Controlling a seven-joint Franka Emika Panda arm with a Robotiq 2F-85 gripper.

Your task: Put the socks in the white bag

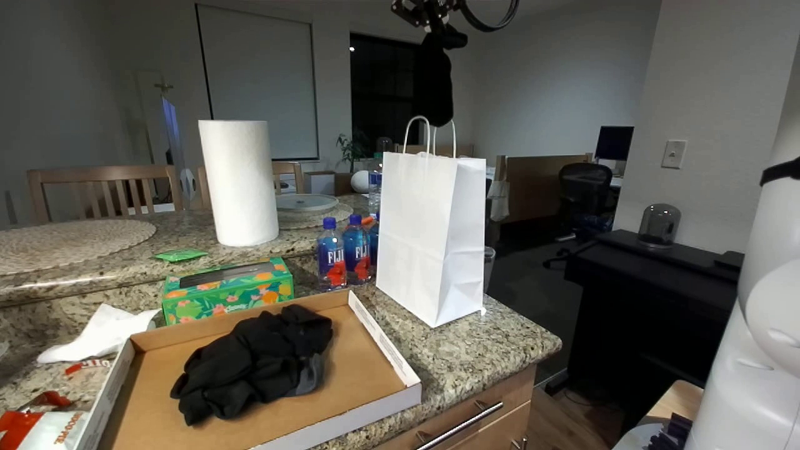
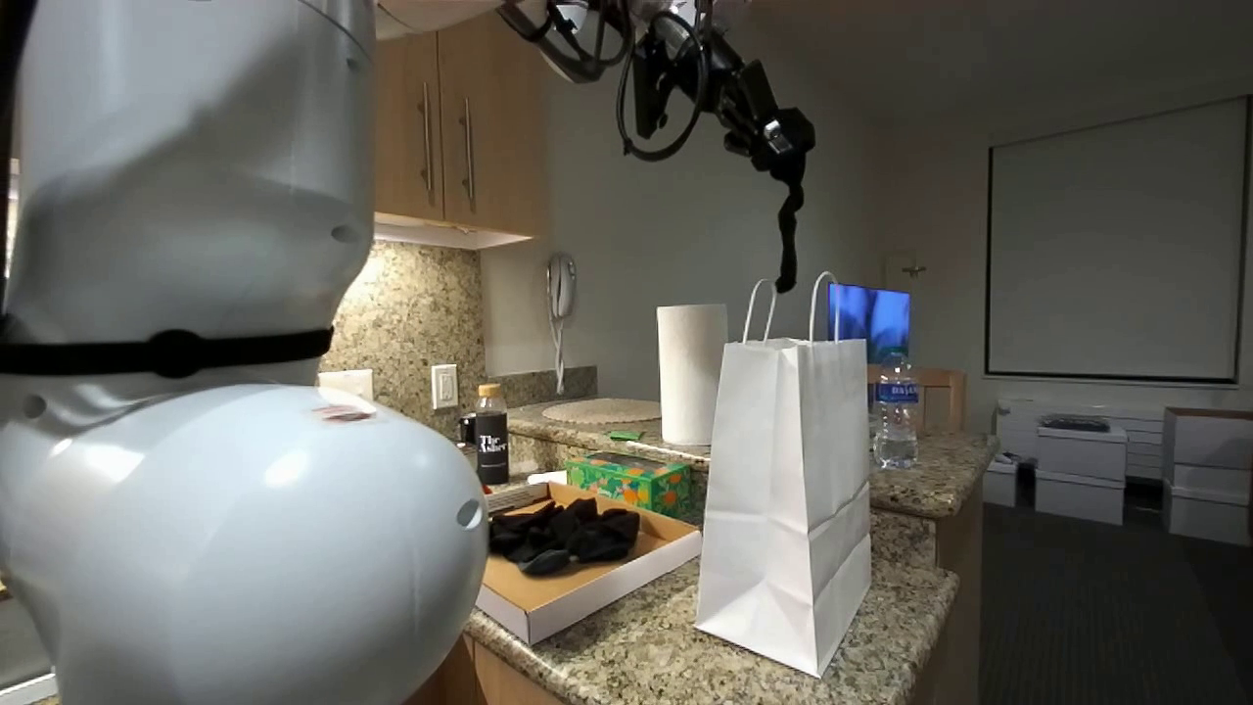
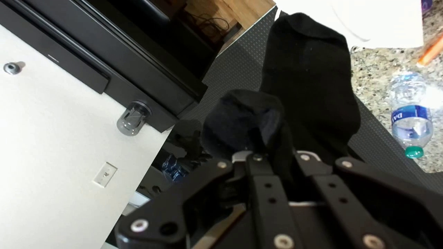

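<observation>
A black sock (image 1: 433,81) hangs from my gripper (image 1: 440,34), which is shut on it. It also shows in an exterior view (image 2: 787,235) and in the wrist view (image 3: 308,79). My gripper is high in an exterior view (image 2: 783,137); its fingers (image 3: 277,160) pinch the cloth. The upright white paper bag (image 1: 419,237) stands below with both handles up, also in an exterior view (image 2: 783,490) and at the wrist view's top right (image 3: 380,20). The sock's lower end is at handle height; its depth against the opening is unclear. The bag's inside is hidden.
A heap of black cloth (image 1: 256,362) lies in a shallow cardboard tray (image 1: 369,425). Fiji bottles (image 1: 331,256) stand beside the bag. A tissue box (image 1: 228,290) and paper towel roll (image 1: 240,181) stand behind the tray. The counter's edge (image 1: 544,350) is close to the bag.
</observation>
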